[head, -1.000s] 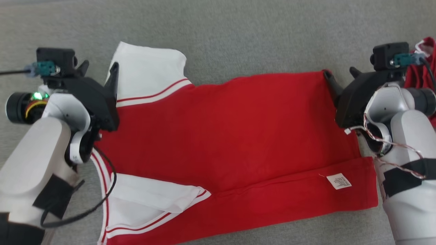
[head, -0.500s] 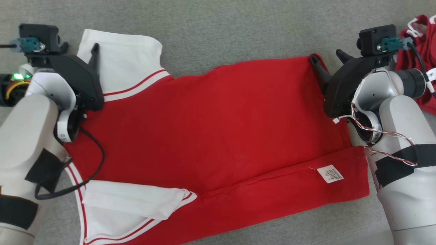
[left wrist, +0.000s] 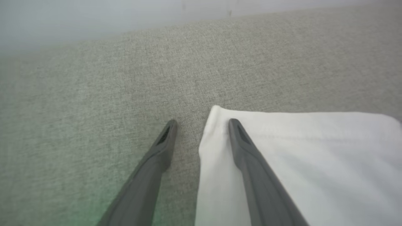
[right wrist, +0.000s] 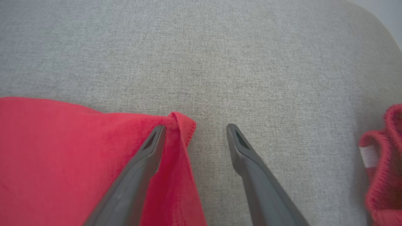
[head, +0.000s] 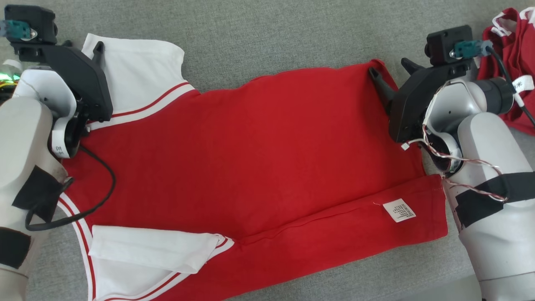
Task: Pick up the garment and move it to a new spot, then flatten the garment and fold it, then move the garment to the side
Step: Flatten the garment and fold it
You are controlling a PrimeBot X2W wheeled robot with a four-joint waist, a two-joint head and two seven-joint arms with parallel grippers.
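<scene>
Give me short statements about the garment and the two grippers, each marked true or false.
1. The left gripper is open, with one finger over the white sleeve of the garment. True.
2. The right gripper is shut on cloth. False: it is open, one finger over the garment's red corner.
3. A white label lies on the garment near the right arm. True.
4. The garment lies on bare wood. False: it lies on grey fabric.
</scene>
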